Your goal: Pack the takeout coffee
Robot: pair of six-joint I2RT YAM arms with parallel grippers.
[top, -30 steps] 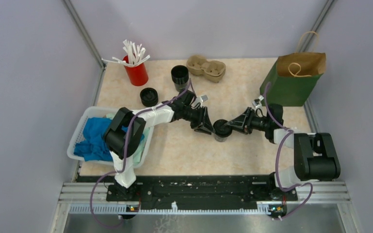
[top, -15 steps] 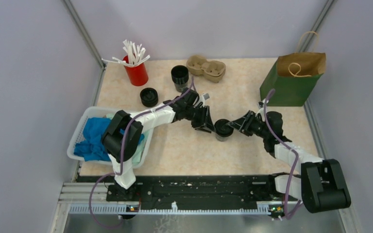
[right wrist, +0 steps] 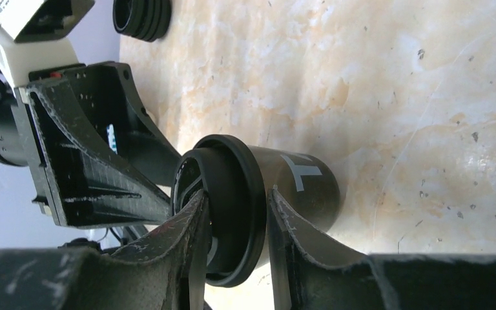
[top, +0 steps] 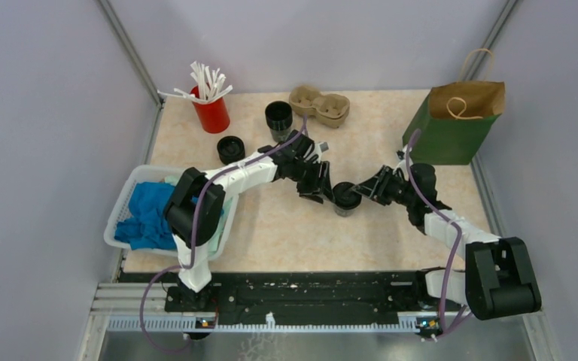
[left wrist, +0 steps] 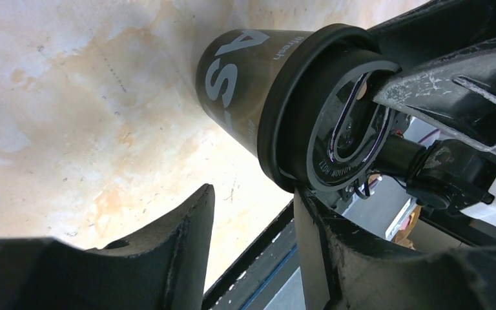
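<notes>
The takeout coffee (top: pixel 345 198), a black tapered cup with a black lid, stands upright mid-table between both grippers. My right gripper (top: pixel 360 194) comes in from the right. In the right wrist view its jaws (right wrist: pixel 237 194) pinch the lid's rim, one finger on the lid's top and the other under the rim against the cup wall (right wrist: pixel 300 184). My left gripper (top: pixel 325 194) sits at the cup's left side. In the left wrist view it (left wrist: pixel 253 192) stands open, the cup (left wrist: pixel 245 84) lies beyond its tips, and one fingertip (left wrist: pixel 307 206) sits at the lid's edge.
A lidless black cup (top: pixel 278 116), a loose black lid (top: pixel 230 150), the brown pulp tray (top: pixel 319 104) and a red cup of white sticks (top: pixel 211 109) stand at the back. A green and brown paper bag (top: pixel 459 120) is back right. A white basket (top: pixel 120 203) with blue cloth is at the left.
My left gripper's jaws have spread apart and let the cup go. My right gripper has drawn in on the lid's rim. The cup has stayed in about the same spot.
</notes>
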